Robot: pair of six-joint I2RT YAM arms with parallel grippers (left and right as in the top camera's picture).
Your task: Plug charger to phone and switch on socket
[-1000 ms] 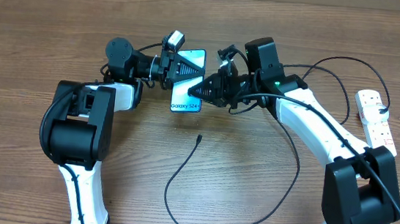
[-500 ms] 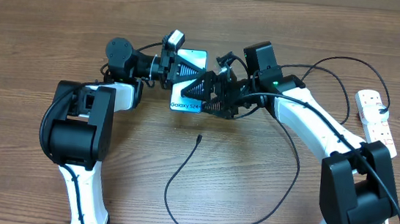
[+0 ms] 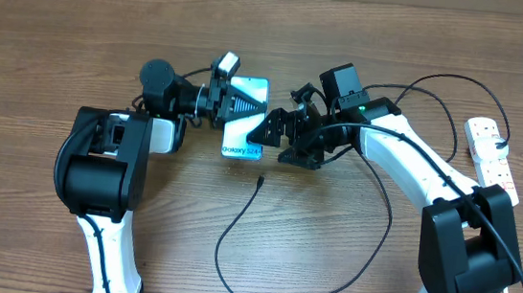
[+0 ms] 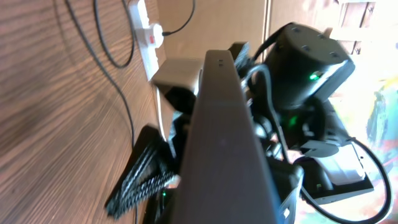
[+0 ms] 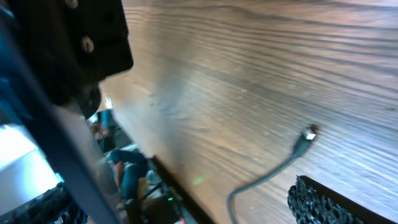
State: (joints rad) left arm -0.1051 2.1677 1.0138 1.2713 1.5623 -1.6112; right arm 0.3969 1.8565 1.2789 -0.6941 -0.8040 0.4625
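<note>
The phone [image 3: 245, 118], blue-teal with "Galaxy S24" at its near edge, is held above the table, my left gripper [image 3: 230, 100] shut on its left side. In the left wrist view the phone [image 4: 221, 130] is a dark edge-on slab that hides my own fingers. My right gripper [image 3: 283, 141] stands open just right of the phone, holding nothing, one ribbed finger [image 5: 323, 202] low over the wood. The charger is a thin black cable whose tip [image 3: 260, 179] lies loose on the table below the phone; the same tip [image 5: 309, 134] shows in the right wrist view. The socket [image 3: 492, 154] lies far right.
The charger's cable loops across the near table [image 3: 231, 259] and runs up under the right arm. Thicker black arm cables arc behind the right arm [image 3: 440, 87]. The socket [image 4: 146, 37] and its cord show beyond the phone in the left wrist view.
My right gripper was shut at the phone's right edge; it has opened, let go and drawn back slightly to the right. The left gripper keeps the phone.
</note>
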